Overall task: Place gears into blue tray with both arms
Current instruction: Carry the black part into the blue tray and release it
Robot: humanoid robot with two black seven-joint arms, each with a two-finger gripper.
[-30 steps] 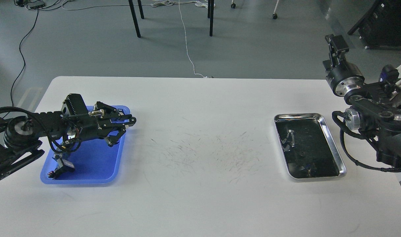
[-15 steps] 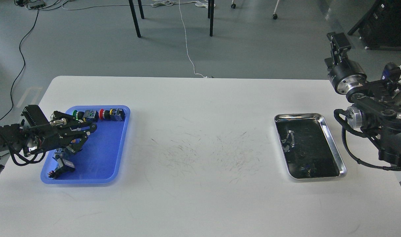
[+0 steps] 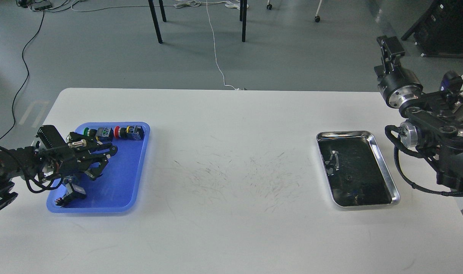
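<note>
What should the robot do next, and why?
Probably keep the right gripper clear of the silver tray. No gear lies in it, while that gripper is raised off the table's right edge and the left gripper hangs over the blue tray.

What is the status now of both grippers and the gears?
Left gripper open, over blue tray. Right gripper raised off table, fingers not readable. No gear visible in silver tray. Nothing blocking between trays.
</note>
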